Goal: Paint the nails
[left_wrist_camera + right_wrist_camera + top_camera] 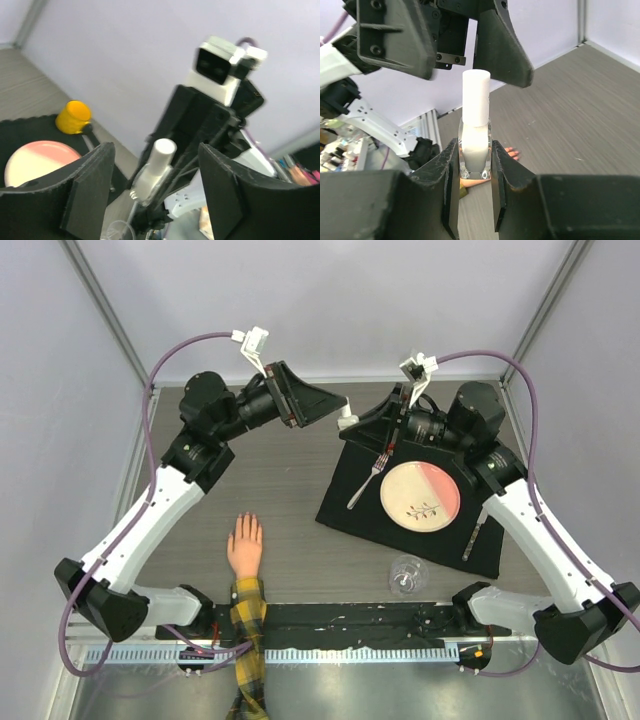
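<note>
We see a grey wood-grain table [290,490] with both arms reaching in over its far half. The left arm [150,510] and the right arm [530,520] meet above the middle. A black mat [440,545] covers the right side of the table.

A peach fake hand [245,545] lies palm down on the near left of the table, fingers pointing far. Its yellow-and-black plaid sleeve [250,640] trails over the near edge. A round cream-and-pink plate [420,493] sits on the mat, with a fork [368,482] just left of it and a knife [474,532] just right. A clear glass [407,575] stands at the mat's near edge. In the left wrist view a yellow cup [73,116] stands on the mat beyond the plate.

The right gripper [475,187] is clamped on the glass base of a white nail polish bottle [476,145], holding it upright in the air above the mat's far left corner. The left gripper [155,185] has its jaws spread wide, one on each side of the bottle's white cap [476,97], and we see a gap on both sides.

The nails [245,520] lie at the fingertips of the fake hand, well apart from the bottle and both grippers. They are too small for us to make out one by one.
</note>
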{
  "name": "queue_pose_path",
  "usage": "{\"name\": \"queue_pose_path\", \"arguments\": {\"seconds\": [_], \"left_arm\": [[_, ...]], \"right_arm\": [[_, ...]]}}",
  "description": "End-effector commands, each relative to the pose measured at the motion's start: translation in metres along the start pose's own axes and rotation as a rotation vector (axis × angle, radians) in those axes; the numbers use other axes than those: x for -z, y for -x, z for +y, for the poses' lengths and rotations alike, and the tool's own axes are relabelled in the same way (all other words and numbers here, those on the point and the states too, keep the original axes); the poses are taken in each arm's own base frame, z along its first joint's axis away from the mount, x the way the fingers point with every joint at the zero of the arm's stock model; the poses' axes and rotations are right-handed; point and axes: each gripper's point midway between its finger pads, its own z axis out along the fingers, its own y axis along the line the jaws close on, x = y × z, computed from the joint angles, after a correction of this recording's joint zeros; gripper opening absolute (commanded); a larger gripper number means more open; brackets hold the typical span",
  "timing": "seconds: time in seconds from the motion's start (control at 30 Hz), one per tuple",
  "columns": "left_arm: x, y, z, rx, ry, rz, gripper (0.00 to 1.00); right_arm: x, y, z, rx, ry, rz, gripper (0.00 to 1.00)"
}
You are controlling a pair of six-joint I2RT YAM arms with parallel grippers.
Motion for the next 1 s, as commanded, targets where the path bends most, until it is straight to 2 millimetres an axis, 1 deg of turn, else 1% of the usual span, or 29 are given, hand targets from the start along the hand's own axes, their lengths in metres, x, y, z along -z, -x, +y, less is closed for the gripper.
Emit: {"name": "queue_pose_path", "arguments": {"seconds": [0.0,0.1,0.13,0.37,0.47,0.53,0.57,0.6,0.67,0.7,0.77,0.8,0.83,0.87,0.9,0.93,0.97], "left_arm": [[0.006,0.006,-0.057,-0.006,-0.276,0.029,0.65],[0.005,0.005,-0.062,0.003,-0.312,0.042,0.54],[0.003,0.004,-0.061,0.005,-0.315,0.048,0.51],[0.000,-0.005,-0.058,0.037,-0.331,0.110,0.51],[-0.001,-0.007,-0.057,0.047,-0.332,0.127,0.55],[-0.001,-0.006,-0.058,0.046,-0.336,0.130,0.54],[-0.002,-0.005,-0.060,0.041,-0.341,0.130,0.51],[-0.003,-0.006,-0.059,0.046,-0.337,0.136,0.42],[-0.004,-0.002,-0.060,0.032,-0.333,0.130,0.33],[-0.005,-0.002,-0.058,0.035,-0.320,0.131,0.27],[-0.008,0.004,-0.055,0.011,-0.288,0.087,0.20],[-0.009,0.005,-0.051,0.002,-0.258,0.068,0.07],[-0.007,0.006,-0.058,-0.022,-0.250,0.047,0.01],[-0.008,0.005,-0.056,-0.095,-0.224,0.025,0.00],[-0.012,0.009,-0.044,-0.107,-0.128,-0.022,0.00],[-0.012,0.001,-0.055,-0.134,-0.116,-0.026,0.00],[-0.013,-0.002,-0.047,-0.211,-0.053,-0.039,0.00]], "right_arm": [[0.001,0.018,0.022,-0.006,0.116,-0.050,0.00],[0.001,0.020,0.022,-0.006,0.121,-0.059,0.00],[0.000,0.020,0.021,-0.007,0.120,-0.063,0.00],[-0.001,0.022,0.020,-0.010,0.120,-0.070,0.00],[-0.001,0.024,0.020,-0.004,0.122,-0.073,0.00],[-0.001,0.024,0.020,0.001,0.119,-0.075,0.00],[-0.001,0.024,0.019,0.014,0.112,-0.078,0.00],[0.000,0.023,0.017,0.016,0.102,-0.074,0.00],[0.001,0.024,0.013,0.042,0.071,-0.082,0.00],[0.001,0.021,0.007,0.074,0.042,-0.073,0.00],[0.002,0.025,-0.004,0.114,-0.034,-0.091,0.00],[0.002,0.018,-0.013,0.151,-0.089,-0.060,0.00],[0.005,0.027,-0.027,0.179,-0.196,-0.093,0.00],[0.004,0.031,-0.022,0.204,-0.222,-0.107,0.00],[0.005,0.033,-0.026,0.241,-0.276,-0.112,0.00],[0.012,0.046,-0.043,0.268,-0.427,-0.154,0.00],[0.003,0.042,-0.027,0.290,-0.431,-0.151,0.00]]}}
